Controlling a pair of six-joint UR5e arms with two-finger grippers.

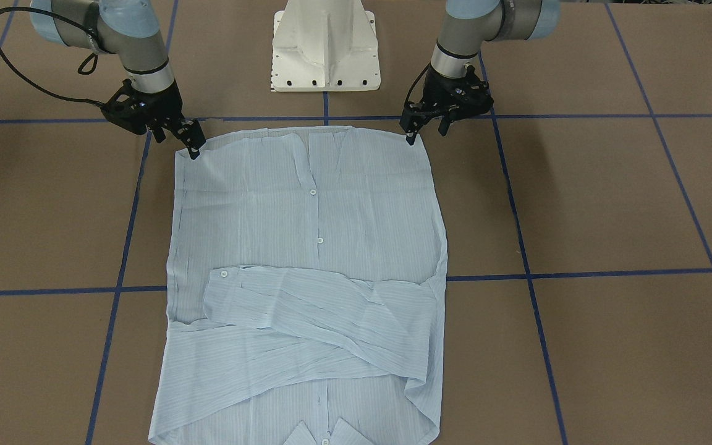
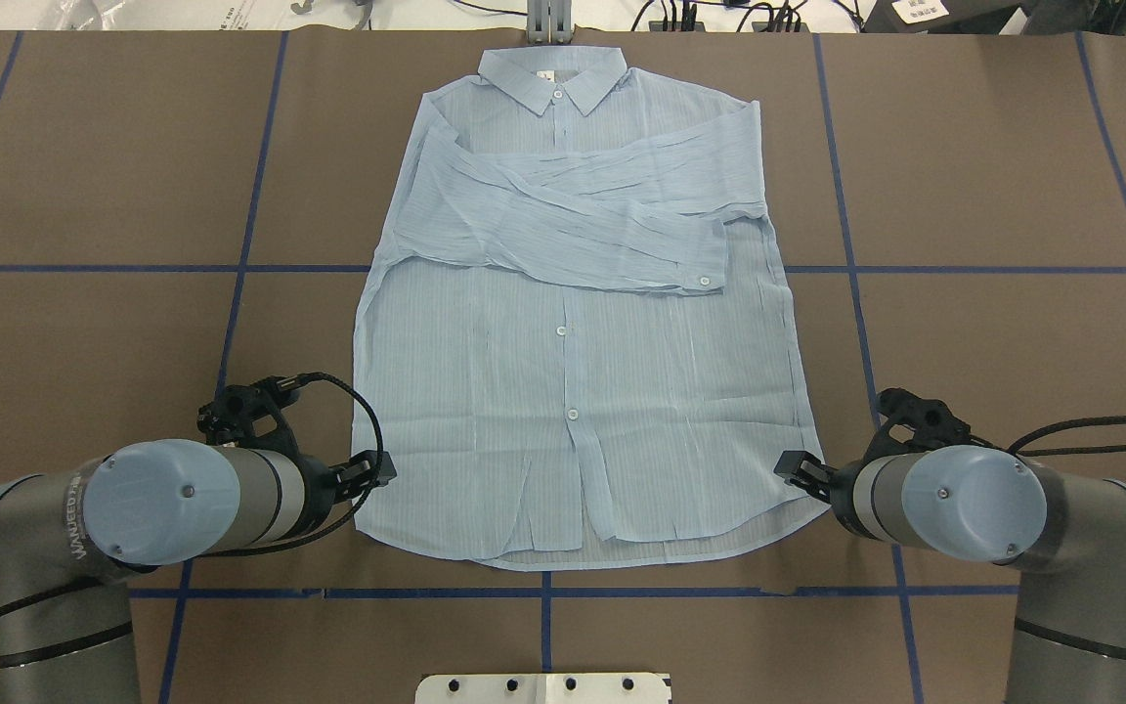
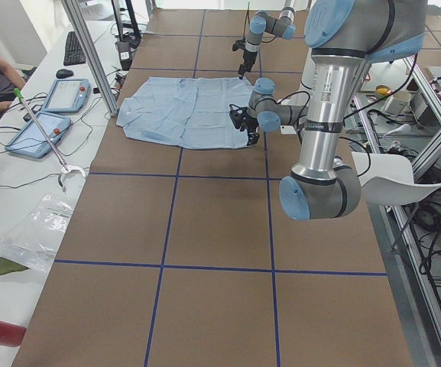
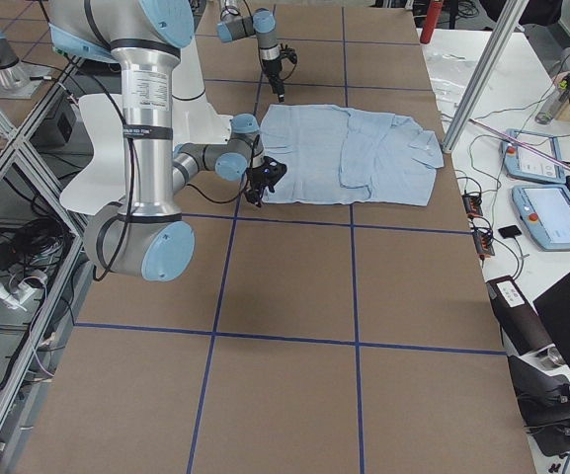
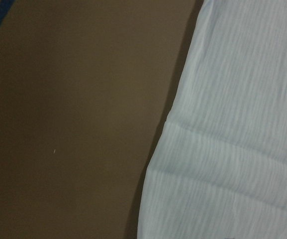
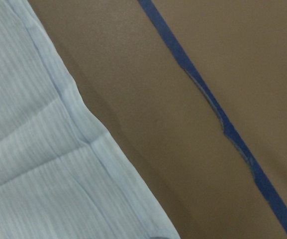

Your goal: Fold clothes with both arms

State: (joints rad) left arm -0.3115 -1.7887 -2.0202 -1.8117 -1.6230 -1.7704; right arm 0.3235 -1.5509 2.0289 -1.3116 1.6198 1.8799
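On the brown bench (image 2: 84,196), a thin, finely striped pale blue shirt (image 2: 573,391) lies flat. Its long axis points away from the robot, collar far, sleeves crossed over the chest. At its left hem corner the left gripper (image 2: 377,469) has its jaws parted and empty; at its right hem corner the right gripper (image 2: 796,469) is the same.

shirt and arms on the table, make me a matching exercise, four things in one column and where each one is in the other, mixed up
Column one
1 collar
2 top sleeve
3 left pincer
4 right pincer

Column two
a beside the hem of the shirt, on the robot's right
b at the end farthest from the robot
c folded across the chest
d beside the hem, on the robot's left

Pairs: 1-b, 2-c, 3-d, 4-a
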